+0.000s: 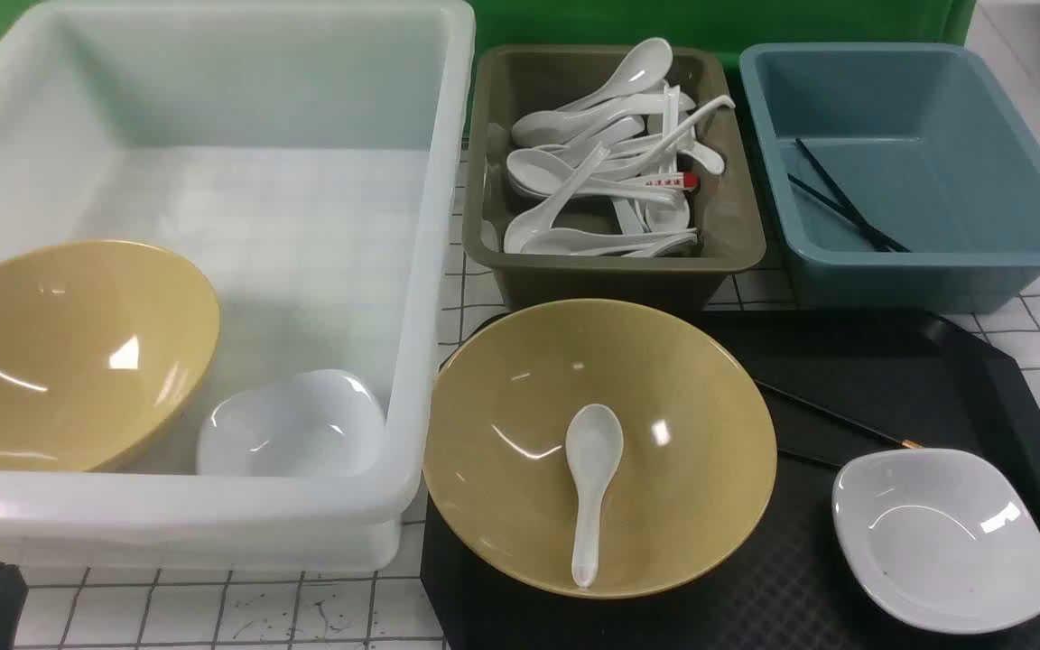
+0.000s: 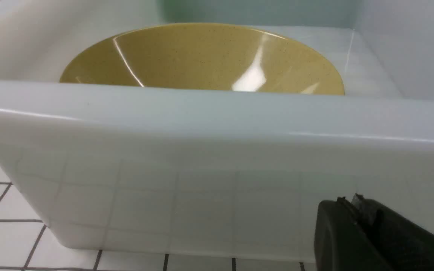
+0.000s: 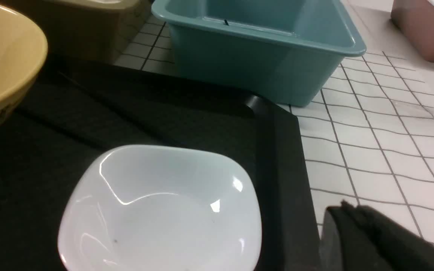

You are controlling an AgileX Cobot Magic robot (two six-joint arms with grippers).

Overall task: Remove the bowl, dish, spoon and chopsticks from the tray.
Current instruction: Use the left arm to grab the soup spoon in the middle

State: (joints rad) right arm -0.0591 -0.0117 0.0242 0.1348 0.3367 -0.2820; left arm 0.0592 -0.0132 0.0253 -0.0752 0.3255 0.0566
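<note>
**Start of the clearing task; no item lifted yet.** Nearest the robot, the left gripper (image 2: 350,199) hangs low outside the near wall of the white tub (image 2: 217,124), its jaws closed on nothing. The right gripper (image 3: 347,207) appears over the tiled table (image 3: 382,124), just beside the right rim of the tray (image 1: 890,379), and is likewise closed and empty.

All four items lie on the tray:
- The bowl (image 1: 502,451) sits at the left end.
- The spoon (image 1: 594,478) lies inside the bowl, scoop toward the far side.
- The dish (image 1: 942,537) sits at the near right corner.
- The chopsticks (image 1: 836,417) lie flat between bowl and dish, a gold-banded tip just beyond the dish's far rim.

To the left, the white tub holds a tilted second bowl (image 1: 69,352) and a second dish (image 1: 290,424). Farther back, the olive tub (image 1: 615,271) holds a heap of white spoons (image 1: 574,171), and the blue tub (image 1: 926,271) holds two black sticks (image 1: 845,208).

**Judged step:** the first pick is pending. The dish lies closest to the right gripper, so it is the likely first target. That gripper would have to open, come down over the dish's edge and pinch it firmly, since the rim is shallow and glossy. The spoon is best taken out before the bowl is lifted.
</note>
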